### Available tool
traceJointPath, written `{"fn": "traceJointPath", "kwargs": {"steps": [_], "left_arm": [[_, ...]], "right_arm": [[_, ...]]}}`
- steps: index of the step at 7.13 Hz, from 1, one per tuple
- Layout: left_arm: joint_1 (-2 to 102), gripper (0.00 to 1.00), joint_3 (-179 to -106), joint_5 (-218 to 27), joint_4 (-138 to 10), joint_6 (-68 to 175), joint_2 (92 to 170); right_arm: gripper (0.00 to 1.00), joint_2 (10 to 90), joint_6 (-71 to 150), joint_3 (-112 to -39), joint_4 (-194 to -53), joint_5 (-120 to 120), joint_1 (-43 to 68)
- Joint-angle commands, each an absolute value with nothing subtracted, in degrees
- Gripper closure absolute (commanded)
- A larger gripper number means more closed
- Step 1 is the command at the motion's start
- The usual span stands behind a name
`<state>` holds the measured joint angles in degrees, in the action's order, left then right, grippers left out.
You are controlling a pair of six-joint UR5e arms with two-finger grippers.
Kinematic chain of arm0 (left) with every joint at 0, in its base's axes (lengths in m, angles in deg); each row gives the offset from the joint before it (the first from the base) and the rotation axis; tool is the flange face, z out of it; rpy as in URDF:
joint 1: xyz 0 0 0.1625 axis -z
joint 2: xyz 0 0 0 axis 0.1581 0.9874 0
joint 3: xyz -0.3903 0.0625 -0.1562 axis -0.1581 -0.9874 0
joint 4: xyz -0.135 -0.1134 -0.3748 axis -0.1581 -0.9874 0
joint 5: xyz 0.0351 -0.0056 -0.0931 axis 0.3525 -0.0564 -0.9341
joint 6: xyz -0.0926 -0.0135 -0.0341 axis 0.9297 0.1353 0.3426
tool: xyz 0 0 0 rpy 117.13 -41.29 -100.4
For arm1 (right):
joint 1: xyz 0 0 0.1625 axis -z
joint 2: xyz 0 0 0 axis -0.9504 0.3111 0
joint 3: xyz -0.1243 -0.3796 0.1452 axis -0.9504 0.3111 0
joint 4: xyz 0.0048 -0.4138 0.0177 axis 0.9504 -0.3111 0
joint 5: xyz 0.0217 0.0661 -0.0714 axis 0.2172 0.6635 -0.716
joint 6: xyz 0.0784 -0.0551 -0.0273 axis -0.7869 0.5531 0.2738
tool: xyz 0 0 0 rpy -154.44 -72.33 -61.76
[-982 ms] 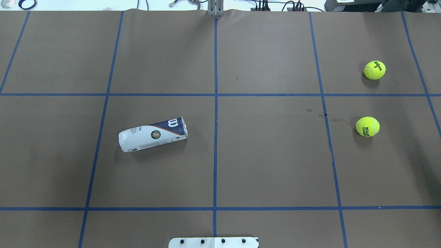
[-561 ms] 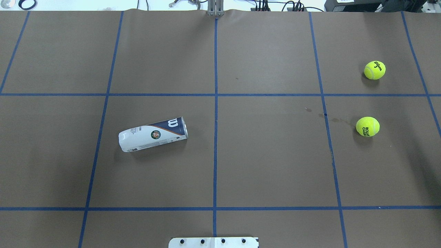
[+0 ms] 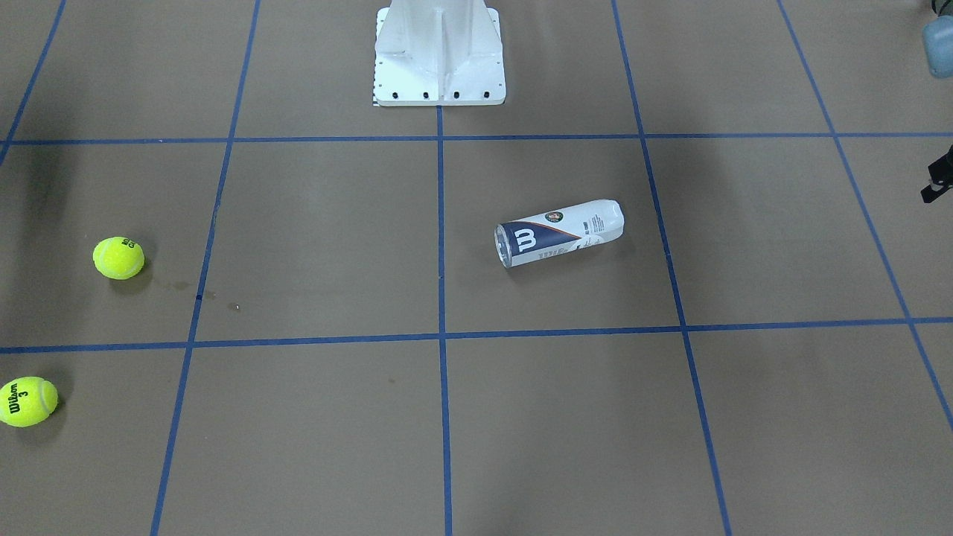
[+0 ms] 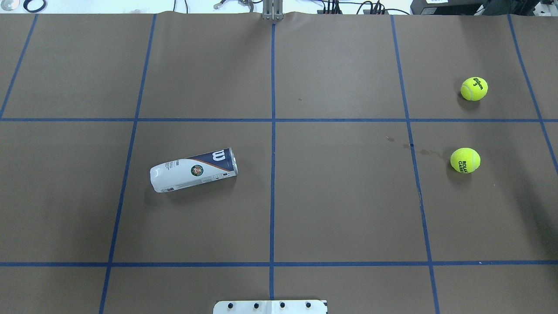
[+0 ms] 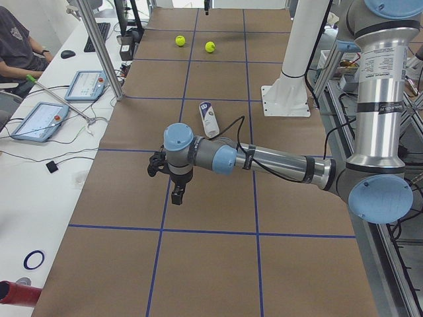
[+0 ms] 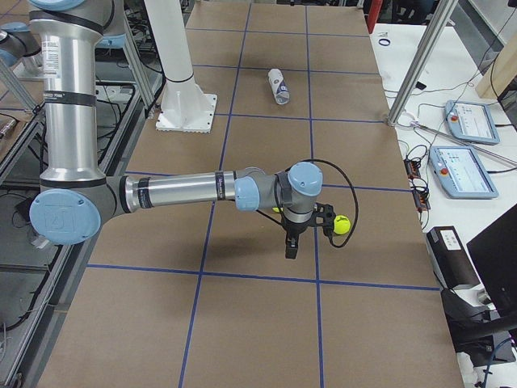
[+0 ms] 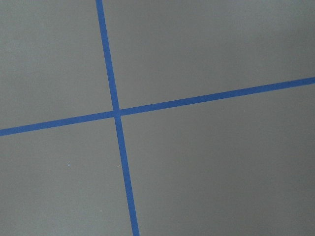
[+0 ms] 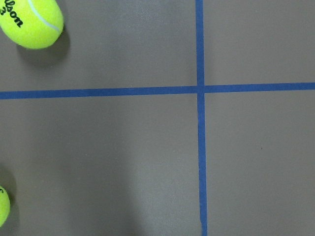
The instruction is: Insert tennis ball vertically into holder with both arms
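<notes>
Two arms are up, and everything they need lies loose on the table (image 4: 340, 205). Starting at the robot's left, the left gripper (image 5: 177, 196) hangs fingers-down over bare paper. Only the side view shows it, and it is spread wide open.

Next along is the holder (image 4: 194, 170), flat on its side in the left half. Its long axis runs roughly across the table, white closed end toward that left gripper and navy mouth end toward the centre line. The left arm is clearly the nearer one, and I'd judge it has to stand the can upright first.

Far right, the near tennis ball (image 4: 465, 160) and far tennis ball (image 4: 474, 88) sit well apart from the holder. The right gripper (image 6: 291, 246) hovers near them, its jaws equally wide open.
</notes>
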<state>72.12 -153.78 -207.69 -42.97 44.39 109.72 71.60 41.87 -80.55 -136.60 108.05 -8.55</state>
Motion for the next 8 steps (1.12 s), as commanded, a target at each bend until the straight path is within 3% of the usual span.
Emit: {"fn": "traceJointPath", "kwargs": {"steps": [1,4,8], "left_arm": [[72.1,0.00,-154.5,-209.9,-43.5,44.5,109.6],[71.4,0.00,-155.5,-209.9,-43.8,44.6,110.2],[69.0,0.00,-155.4,-209.9,-56.3,46.8,109.7]], "right_arm": [[0.01,71.6,41.8,-80.5,-136.6,108.0,-8.5],[0.01,71.6,41.7,-80.6,-136.6,109.4,-8.5],[0.01,71.6,41.7,-80.7,-136.6,109.5,-8.5]]}}
